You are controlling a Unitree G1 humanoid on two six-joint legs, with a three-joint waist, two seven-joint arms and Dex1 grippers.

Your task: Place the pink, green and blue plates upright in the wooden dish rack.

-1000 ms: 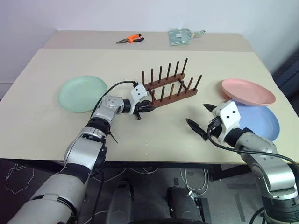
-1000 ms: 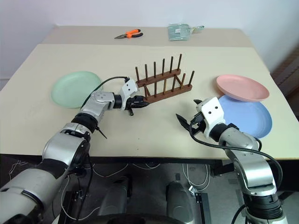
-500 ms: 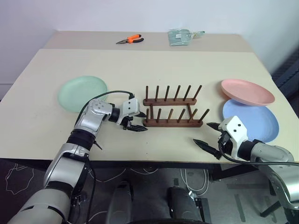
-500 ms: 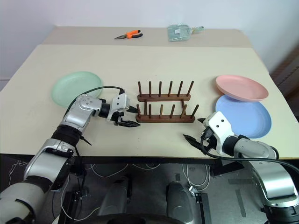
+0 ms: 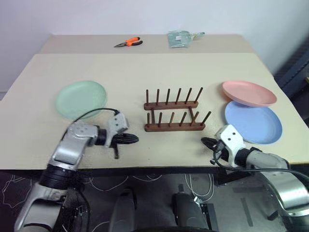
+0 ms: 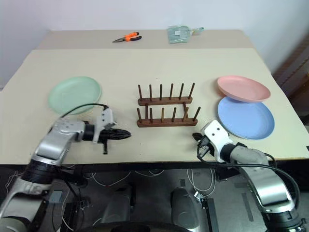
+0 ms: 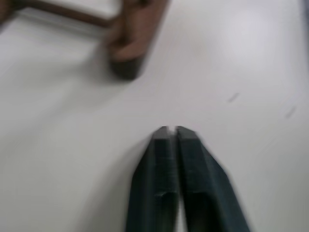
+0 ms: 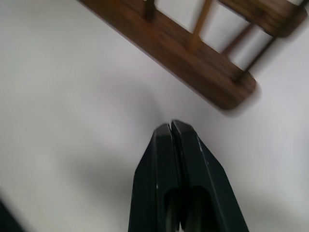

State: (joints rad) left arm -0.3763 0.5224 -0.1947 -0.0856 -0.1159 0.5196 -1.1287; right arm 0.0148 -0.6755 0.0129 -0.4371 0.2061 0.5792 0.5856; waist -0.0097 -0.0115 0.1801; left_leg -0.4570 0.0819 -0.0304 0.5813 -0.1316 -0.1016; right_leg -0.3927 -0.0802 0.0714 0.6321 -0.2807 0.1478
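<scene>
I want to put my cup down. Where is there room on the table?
Bare patches: between the green plate and the wooden dish rack, and behind the rack up to the pliers. Crowded on the right: pink plate overlaps blue plate.

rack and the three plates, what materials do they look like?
Dish rack: dark brown wood, grain showing on the rails. Pink plate, green plate, blue plate: matte, no glare, uniform pastel; probably plastic or a fibre composite, glazed ceramic unlikely.

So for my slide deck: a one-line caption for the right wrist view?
Right gripper, fingers shut and empty, points toward the wooden dish rack on the table.
</scene>
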